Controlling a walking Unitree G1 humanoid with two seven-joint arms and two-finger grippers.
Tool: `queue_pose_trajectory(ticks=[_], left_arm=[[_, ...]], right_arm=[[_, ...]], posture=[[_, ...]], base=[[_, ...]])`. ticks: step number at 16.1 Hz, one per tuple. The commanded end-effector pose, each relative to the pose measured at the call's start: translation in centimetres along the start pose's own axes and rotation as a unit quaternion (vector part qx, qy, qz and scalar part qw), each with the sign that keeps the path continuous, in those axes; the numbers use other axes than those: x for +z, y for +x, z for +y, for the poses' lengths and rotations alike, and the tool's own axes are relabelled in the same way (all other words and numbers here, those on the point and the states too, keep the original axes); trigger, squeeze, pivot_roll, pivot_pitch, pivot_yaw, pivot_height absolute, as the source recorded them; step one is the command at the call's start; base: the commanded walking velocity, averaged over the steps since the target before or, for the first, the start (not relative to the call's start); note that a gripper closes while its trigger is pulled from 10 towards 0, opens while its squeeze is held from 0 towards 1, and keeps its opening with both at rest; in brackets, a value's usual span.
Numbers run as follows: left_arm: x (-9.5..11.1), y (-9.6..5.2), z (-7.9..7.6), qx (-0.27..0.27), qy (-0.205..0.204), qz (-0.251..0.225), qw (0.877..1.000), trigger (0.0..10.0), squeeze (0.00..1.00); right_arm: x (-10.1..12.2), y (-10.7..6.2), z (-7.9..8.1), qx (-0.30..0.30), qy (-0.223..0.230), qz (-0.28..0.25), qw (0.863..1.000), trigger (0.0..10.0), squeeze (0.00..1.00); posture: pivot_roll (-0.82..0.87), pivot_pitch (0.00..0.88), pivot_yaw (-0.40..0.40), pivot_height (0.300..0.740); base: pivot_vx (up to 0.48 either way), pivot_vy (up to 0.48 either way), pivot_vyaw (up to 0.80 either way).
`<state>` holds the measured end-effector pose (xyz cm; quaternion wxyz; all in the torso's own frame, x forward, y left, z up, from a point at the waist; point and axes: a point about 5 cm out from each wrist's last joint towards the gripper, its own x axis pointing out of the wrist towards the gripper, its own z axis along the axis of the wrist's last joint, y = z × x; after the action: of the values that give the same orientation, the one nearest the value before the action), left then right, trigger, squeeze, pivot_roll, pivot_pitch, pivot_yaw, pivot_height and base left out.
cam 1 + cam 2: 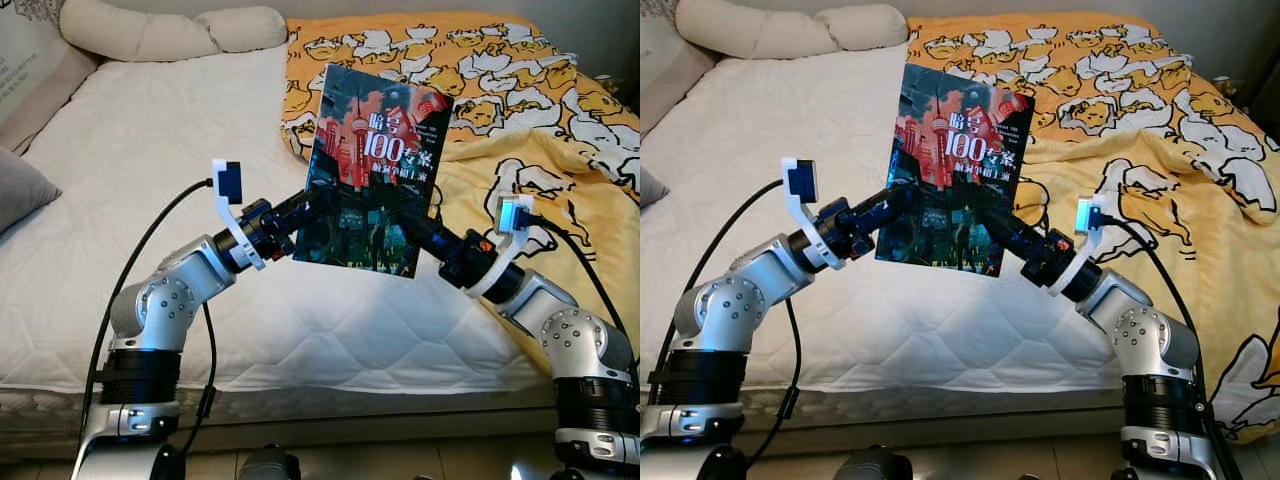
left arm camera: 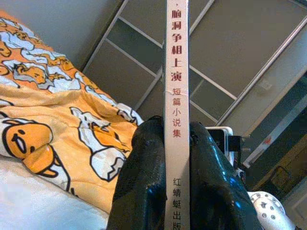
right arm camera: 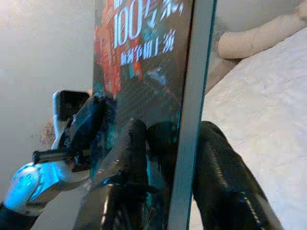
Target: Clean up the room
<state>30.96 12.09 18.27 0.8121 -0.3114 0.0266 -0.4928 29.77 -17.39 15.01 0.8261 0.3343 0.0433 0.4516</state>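
**Book held up over the bed by the left gripper**

While it hung in the air above the near edge of the bed [image 1: 330,330], the book [image 1: 372,165] stood almost upright, tilted a little, its dark cover with red and white lettering facing the robot. It touched neither the mattress nor the bedding.

From the left, the left gripper [image 1: 318,200] pinched the book's lower left edge; its wrist view showed one black finger [image 2: 141,182] pressed on each side of the pale spine. From the right, the right gripper [image 1: 402,215] stood open around the lower right edge, one finger [image 3: 127,153] in front of the cover and the other behind it.

Behind the book, a yellow blanket [image 1: 520,120] printed with cartoon figures lay bunched over the right half of the bed. Cream pillows [image 1: 170,30] rested along the far edge, and a grey cushion [image 1: 20,190] sat at the left edge.
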Motion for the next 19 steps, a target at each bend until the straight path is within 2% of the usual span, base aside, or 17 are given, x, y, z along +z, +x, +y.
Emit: queue_pose_trajectory(ticks=[1,2,3,4,5,6,7,8,9,10,12,13,15,16,19], left_arm=[[1.5,-1.0,-0.1,0.029,0.034,-0.035,0.998,0.0,0.00],[1.7,-1.4,0.0,0.046,0.042,-0.039,0.997,0.0,0.00],[1.8,-1.8,0.2,0.074,0.069,-0.031,0.994,0.0,0.00],[1.8,-2.5,0.2,0.117,0.111,-0.018,0.987,0.0,0.00],[1.7,-2.8,0.1,0.133,0.125,-0.015,0.983,0.0,0.00],[1.4,-3.5,0.3,0.181,0.165,-0.009,0.969,0.0,0.00],[1.2,-3.8,0.6,0.212,0.185,-0.008,0.959,0.0,0.00],[0.6,-4.3,1.0,0.258,0.230,0.009,0.938,1.1,0.00],[-0.1,-4.6,1.1,0.275,0.245,0.026,0.929,10.0,0.00],[-0.6,-4.8,1.0,0.284,0.253,0.037,0.924,10.0,0.00],[-2.3,-5.7,0.9,0.337,0.272,0.068,0.899,10.0,0.00],[-2.5,-5.8,0.7,0.343,0.278,0.071,0.895,10.0,0.00],[-2.4,-5.6,0.7,0.348,0.324,0.083,0.876,10.0,0.00],[-2.0,-5.5,0.6,0.350,0.330,0.079,0.873,10.0,0.00],[-2.0,-5.5,0.5,0.353,0.336,0.083,0.869,10.0,0.00]], right_arm=[[0.9,-1.0,-0.2,-0.052,-0.035,-0.028,0.998,10.0,1.00],[0.9,-1.4,-0.5,-0.077,-0.045,-0.035,0.995,10.0,1.00],[0.7,-1.8,-0.7,-0.115,-0.064,-0.030,0.991,10.0,1.00],[0.1,-2.3,-0.9,-0.186,-0.113,-0.009,0.976,10.0,1.00],[-0.2,-2.4,-1.0,-0.218,-0.139,0.001,0.966,10.0,1.00],[-1.0,-2.7,-0.7,-0.273,-0.182,0.016,0.944,10.0,0.78],[-1.5,-2.8,-0.5,-0.277,-0.176,0.020,0.944,10.0,0.00],[-2.5,-2.7,0.0,-0.284,-0.181,0.022,0.942,10.0,0.00],[-3.1,-2.6,0.3,-0.284,-0.197,0.030,0.938,10.0,0.00],[-3.5,-2.4,0.5,-0.286,-0.212,0.035,0.934,10.0,0.00],[-5.4,-2.7,0.7,-0.319,-0.218,0.060,0.920,10.0,0.00],[-5.8,-2.8,0.8,-0.328,-0.220,0.064,0.917,10.0,0.00],[-6.4,-3.4,0.6,-0.368,-0.200,0.042,0.907,10.0,0.00],[-6.7,-3.5,0.4,-0.387,-0.206,0.052,0.897,10.0,0.00],[-6.9,-3.4,0.4,-0.401,-0.203,0.046,0.892,10.0,0.00]], posture=[[-0.01,0.000,0.075,0.740],[-0.01,0.000,0.075,0.740],[-0.02,0.000,0.079,0.740],[-0.02,0.000,0.084,0.740],[-0.02,0.000,0.084,0.740],[-0.03,0.000,0.087,0.740],[-0.03,0.000,0.087,0.740],[-0.03,0.000,0.085,0.740],[-0.03,0.000,0.083,0.740],[-0.03,0.000,0.082,0.740],[-0.01,0.000,0.062,0.740],[0.00,0.000,0.058,0.740],[0.00,0.000,0.059,0.740],[0.00,0.000,0.064,0.740],[0.00,0.000,0.073,0.740]], base=[[0.000,0.000,0.00],[0.000,0.000,0.00],[0.000,0.000,0.00],[0.000,0.000,0.00],[0.000,0.000,0.00],[0.000,0.000,0.00],[0.000,0.000,0.00],[0.000,0.000,0.00],[0.000,0.000,0.00],[0.000,0.000,0.00],[0.000,0.000,0.80],[0.000,0.000,0.80],[0.000,0.000,0.23],[0.000,0.326,0.00],[0.000,0.386,0.00]])
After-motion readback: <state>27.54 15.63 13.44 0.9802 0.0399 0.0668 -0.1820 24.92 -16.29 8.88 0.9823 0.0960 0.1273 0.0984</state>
